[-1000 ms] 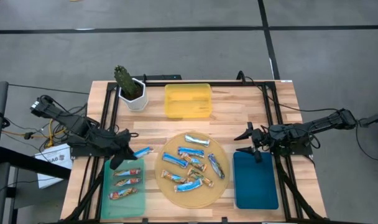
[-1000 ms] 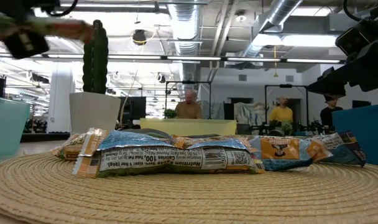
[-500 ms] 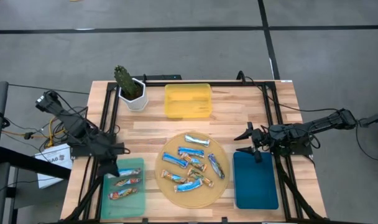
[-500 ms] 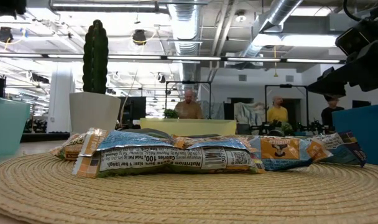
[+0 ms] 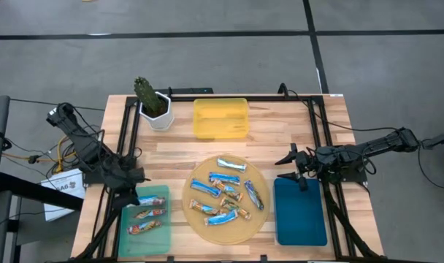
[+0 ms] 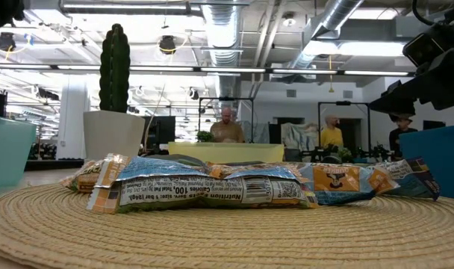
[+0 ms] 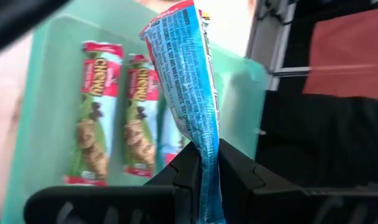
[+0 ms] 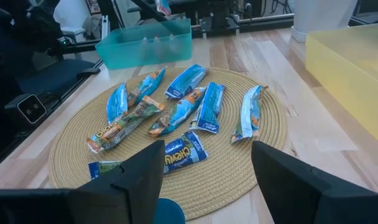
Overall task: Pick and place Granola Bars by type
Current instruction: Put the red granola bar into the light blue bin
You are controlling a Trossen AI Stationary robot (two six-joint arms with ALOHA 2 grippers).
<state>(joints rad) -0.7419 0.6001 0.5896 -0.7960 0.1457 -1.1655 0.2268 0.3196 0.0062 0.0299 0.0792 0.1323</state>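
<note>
My left gripper [image 7: 204,155] is shut on a blue-white granola bar [image 7: 183,68] above the far end of the green tray [image 5: 161,232] at the table's near left. Two red-and-green bars [image 7: 92,112] lie flat in the tray, and a third shows partly behind the held one. Several more bars [image 5: 223,191] lie on the round woven mat [image 5: 200,226]. My right gripper [image 5: 291,166] stands open and holds nothing, between the mat and the blue tray [image 5: 300,215]. My left gripper pinches the bar by one end of its wrapper [image 7: 207,146] between the two fingers. The fingers slant down from the table's left side. The bar juts out beyond the fingertips, over the tray and lifted clear of it.
A yellow bin [image 5: 220,118] and a potted cactus [image 5: 155,108] stand at the table's far side. A dark frame rail [image 5: 127,139] runs along the left edge beside the green tray. People show in the room beyond the table.
My left gripper has swung with the blue-white bar from beside the mat toward the table's left and near edges, and now stands over the green tray's far end. It has turned and tipped further down on the way. The bar stays held and clear.
</note>
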